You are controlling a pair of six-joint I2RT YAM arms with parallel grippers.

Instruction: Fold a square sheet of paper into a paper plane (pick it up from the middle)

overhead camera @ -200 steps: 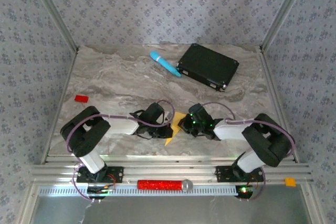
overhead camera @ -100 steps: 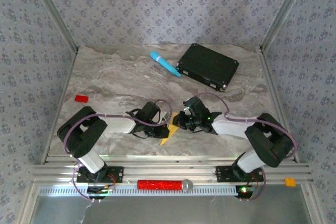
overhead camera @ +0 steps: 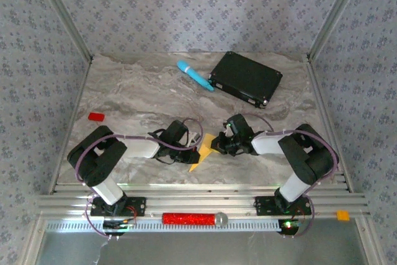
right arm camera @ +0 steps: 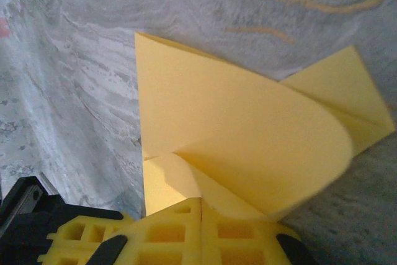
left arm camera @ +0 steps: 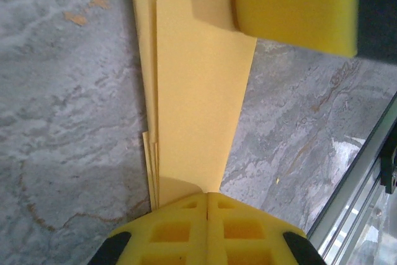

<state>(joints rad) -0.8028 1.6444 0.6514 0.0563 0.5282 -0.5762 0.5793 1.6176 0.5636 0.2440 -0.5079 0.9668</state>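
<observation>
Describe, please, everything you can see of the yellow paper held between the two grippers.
The sheet of paper is thin, plain yellow-orange, folded into several layers with sharp creases and pointed corners. It sits near the front edge of the table, one tip pointing at that edge. The left gripper has its jaws shut on a narrow end where stacked layer edges show; the right gripper has its jaws shut on another part, beside a flap curling over in a soft, uncreased bend.
</observation>
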